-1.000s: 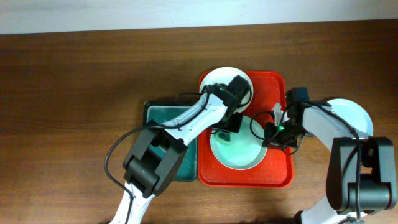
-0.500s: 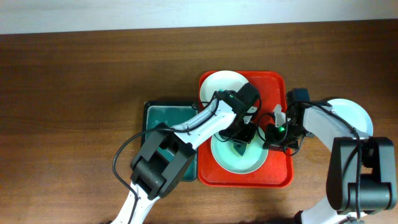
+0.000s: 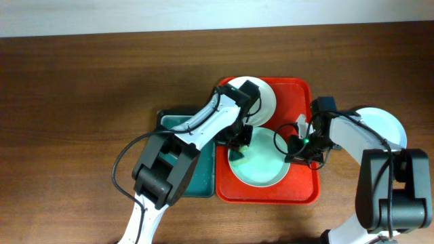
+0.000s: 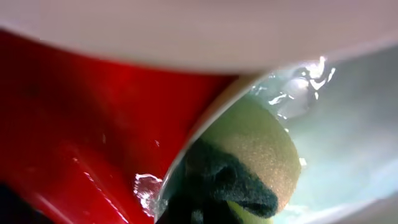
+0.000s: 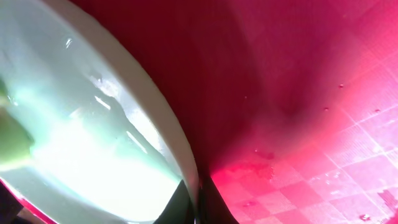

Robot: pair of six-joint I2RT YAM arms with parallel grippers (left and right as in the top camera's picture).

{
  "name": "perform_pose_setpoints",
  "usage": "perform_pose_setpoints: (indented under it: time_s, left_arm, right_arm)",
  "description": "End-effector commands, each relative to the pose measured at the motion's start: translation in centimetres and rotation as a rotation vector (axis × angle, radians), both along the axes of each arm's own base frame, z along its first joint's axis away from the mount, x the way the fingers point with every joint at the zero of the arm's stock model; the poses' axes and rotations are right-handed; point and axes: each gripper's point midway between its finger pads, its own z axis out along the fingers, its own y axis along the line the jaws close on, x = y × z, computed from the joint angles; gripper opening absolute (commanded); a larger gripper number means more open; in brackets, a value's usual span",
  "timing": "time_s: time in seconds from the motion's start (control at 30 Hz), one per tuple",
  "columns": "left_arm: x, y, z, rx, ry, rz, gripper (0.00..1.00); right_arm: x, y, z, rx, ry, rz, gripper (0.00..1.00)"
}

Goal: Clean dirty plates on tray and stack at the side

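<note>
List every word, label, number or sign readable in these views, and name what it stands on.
No text can be read in any view.
The red tray, white plate, pale green plate, pale blue plate, dark green tray and sponge are plain.
Any marks on the left arm or right arm are too small to read.

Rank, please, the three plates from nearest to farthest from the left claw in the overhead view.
1. Pale green plate: on the tray, beneath the left claw.
2. White plate: tray's far end, just behind it.
3. Pale blue plate: off the tray, far right.
</note>
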Motion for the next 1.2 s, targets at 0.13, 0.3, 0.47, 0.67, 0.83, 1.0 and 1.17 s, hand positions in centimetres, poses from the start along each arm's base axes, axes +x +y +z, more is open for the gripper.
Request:
perform_pose_setpoints:
  time_s: [0.13, 0.3, 0.47, 0.67, 0.83, 1.0, 1.17]
  left_arm:
    - [0.9, -3.1, -2.7, -0.012, -0.108, -0.042, 0.00]
    - [-2.6, -9.1, -2.7, -0.201, -0.043, -0.131, 0.00]
    - [-5.7, -10.8, -1.9, -0.303, 0.045, -0.268, 0.00]
    - [-7.0, -8.3, -1.5, -0.259, 0.170, -0.220, 0.00]
    - [-7.5, -6.2, -1.1, -0.233, 0.242, -0.218, 0.00]
    - [-2.5, 0.3, -3.1, 0.179, -0.011, -0.087, 0.00]
    - [-0.3, 4.5, -2.0, 0.378, -0.118, 0.063, 0.00]
  right_arm:
    - [-1.4, -1.6, -2.0, -0.099, 0.059, 0.005, 0.04]
    - [-1.4, -1.6, -2.0, -0.099, 0.059, 0.005, 0.04]
    - [-1.4, -1.6, -2.0, -0.099, 0.059, 0.005, 0.05]
    - [-1.4, -1.6, -2.0, -0.099, 0.059, 0.005, 0.04]
    - [-1.4, -1.6, -2.0, -0.099, 0.058, 0.005, 0.04]
    - [-1.4, -1.6, -2.0, -0.099, 0.059, 0.005, 0.05]
    - [-1.4, -1.6, -2.0, -0.099, 0.059, 0.005, 0.05]
